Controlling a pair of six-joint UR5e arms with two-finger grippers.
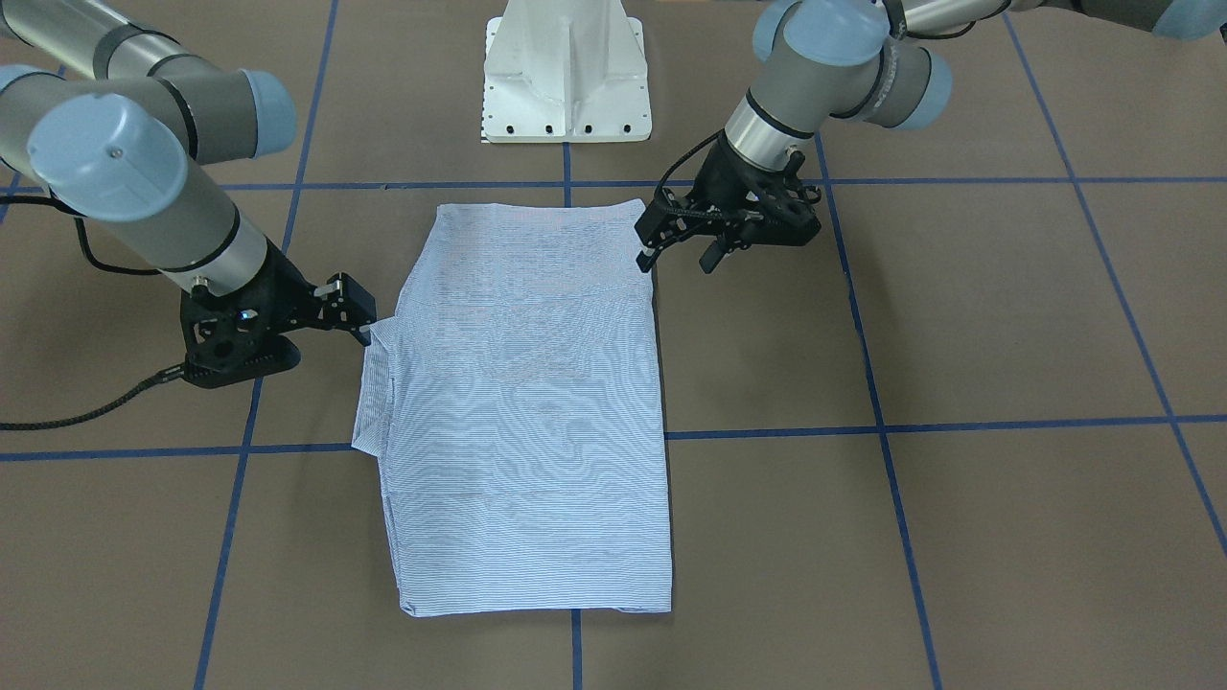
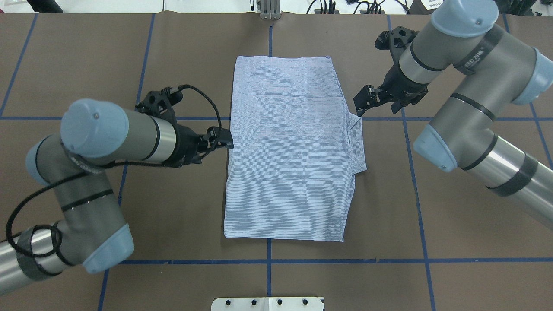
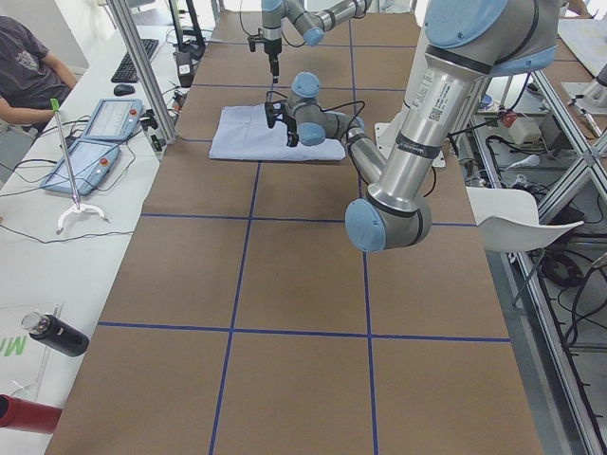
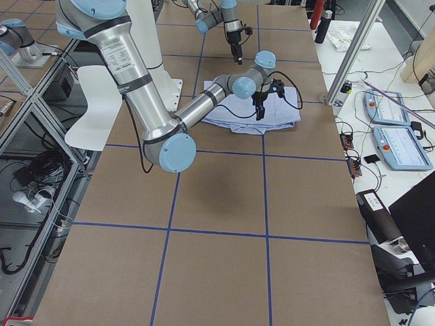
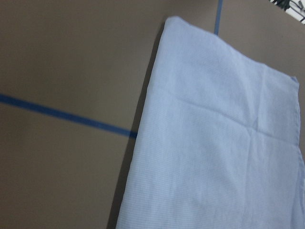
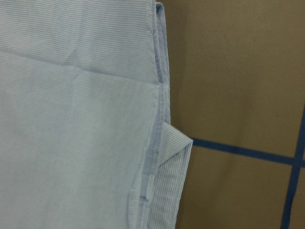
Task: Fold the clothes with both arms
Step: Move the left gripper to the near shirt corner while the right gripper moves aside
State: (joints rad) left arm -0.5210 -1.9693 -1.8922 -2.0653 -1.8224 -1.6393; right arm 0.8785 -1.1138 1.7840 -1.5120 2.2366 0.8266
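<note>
Flanking the folded shirt (image 2: 285, 164) on the worktop (image 2: 173, 207): left claw (image 1: 677, 255) apart, right claw (image 2: 375, 106) apart, both empty.

Bright, even light from above leaves only thin, soft shadows on the table (image 2: 190, 203) along the edges of the shirt (image 2: 289, 151). Its fine stripes shimmer into moiré swirls in both top views. The left wrist view is hazy, the right wrist view sharp.
</note>
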